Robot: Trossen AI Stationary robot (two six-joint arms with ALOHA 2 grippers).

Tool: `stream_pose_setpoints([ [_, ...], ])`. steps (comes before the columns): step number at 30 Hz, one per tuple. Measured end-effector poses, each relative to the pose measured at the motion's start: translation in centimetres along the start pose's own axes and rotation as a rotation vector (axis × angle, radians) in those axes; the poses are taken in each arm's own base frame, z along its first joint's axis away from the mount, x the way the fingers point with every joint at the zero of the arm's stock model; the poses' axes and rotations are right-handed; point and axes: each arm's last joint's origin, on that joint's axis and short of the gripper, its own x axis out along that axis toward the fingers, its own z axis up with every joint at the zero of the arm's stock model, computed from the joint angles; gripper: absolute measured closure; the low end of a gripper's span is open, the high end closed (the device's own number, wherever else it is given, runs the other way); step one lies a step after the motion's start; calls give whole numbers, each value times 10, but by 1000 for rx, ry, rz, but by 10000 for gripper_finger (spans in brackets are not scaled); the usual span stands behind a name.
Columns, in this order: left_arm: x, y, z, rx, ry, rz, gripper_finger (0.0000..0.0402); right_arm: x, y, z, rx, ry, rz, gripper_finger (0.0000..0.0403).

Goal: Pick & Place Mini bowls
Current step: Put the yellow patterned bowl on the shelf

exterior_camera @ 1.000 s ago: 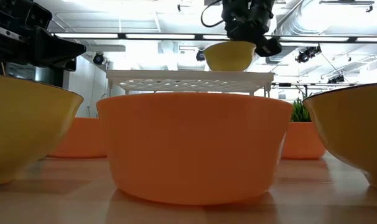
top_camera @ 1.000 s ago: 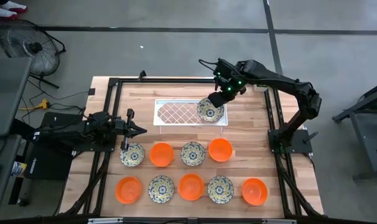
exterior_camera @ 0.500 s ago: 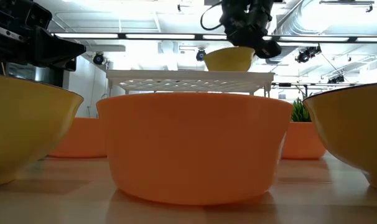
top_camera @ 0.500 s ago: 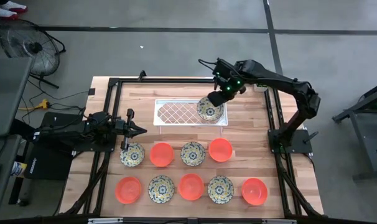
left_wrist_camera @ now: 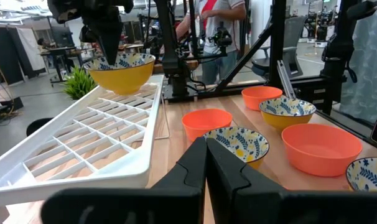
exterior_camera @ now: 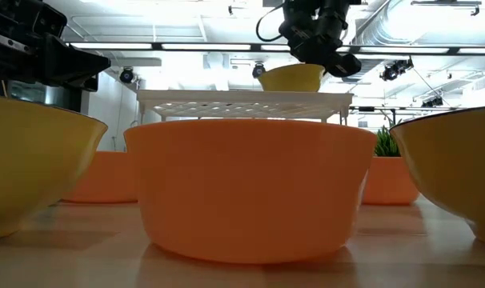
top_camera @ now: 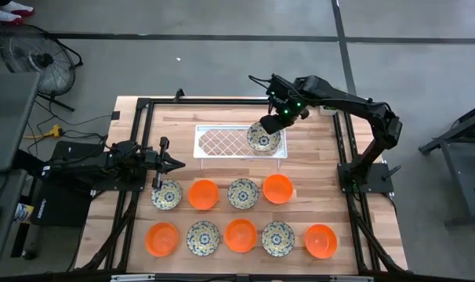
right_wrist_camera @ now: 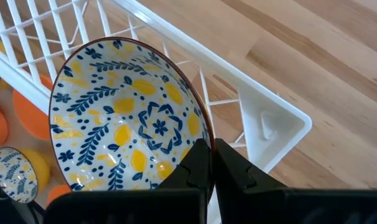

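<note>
My right gripper [top_camera: 273, 124] is shut on a cream floral mini bowl [top_camera: 262, 140] over the right end of the white lattice tray [top_camera: 222, 142]. The low view shows that bowl [exterior_camera: 290, 78] tilted, with its base at the level of the tray's rim [exterior_camera: 242, 95]. Several more mini bowls stand on their bases in two rows near the table's near edge, among them an orange one [top_camera: 204, 193] and a floral one [top_camera: 243, 193]. My left gripper [top_camera: 172, 163] waits shut at the left, just above the floral bowl [top_camera: 166, 194]. My right gripper pinches the floral bowl by its rim [right_wrist_camera: 203, 135], one finger [right_wrist_camera: 196, 167] inside the bowl and one [right_wrist_camera: 231, 169] outside. It comes from above, slanting in from the table's far right. The bowl hangs tilted below the fingers; whether its base touches the tray's lattice I cannot tell.
The tray [left_wrist_camera: 83, 143] stands raised on legs at the table's far middle, with bare lattice left of the held bowl. Black frame rails [top_camera: 139, 141] run along the table's edges. Bare wood lies between the tray and the bowl rows. A person [left_wrist_camera: 223, 25] stands beyond the table.
My right gripper has come down a little with the floral bowl, and the bowl has sunk lower toward the tray's right end, tilting slightly.
</note>
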Motion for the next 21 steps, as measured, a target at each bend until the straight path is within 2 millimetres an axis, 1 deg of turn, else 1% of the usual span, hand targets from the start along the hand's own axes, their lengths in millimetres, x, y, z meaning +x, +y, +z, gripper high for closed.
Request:
stream_pose_setpoints([
  [4,0,0,0,0,0,0,401,0,0,0,-18,3,-2,403],
  [10,0,0,0,0,0,0,401,8,1,4,-61,23,12,403],
  [16,0,0,0,0,0,0,401,8,2,5,-120,12,17,402],
  [21,0,0,0,0,-1,0,401,9,1,5,-184,11,2,384],
])
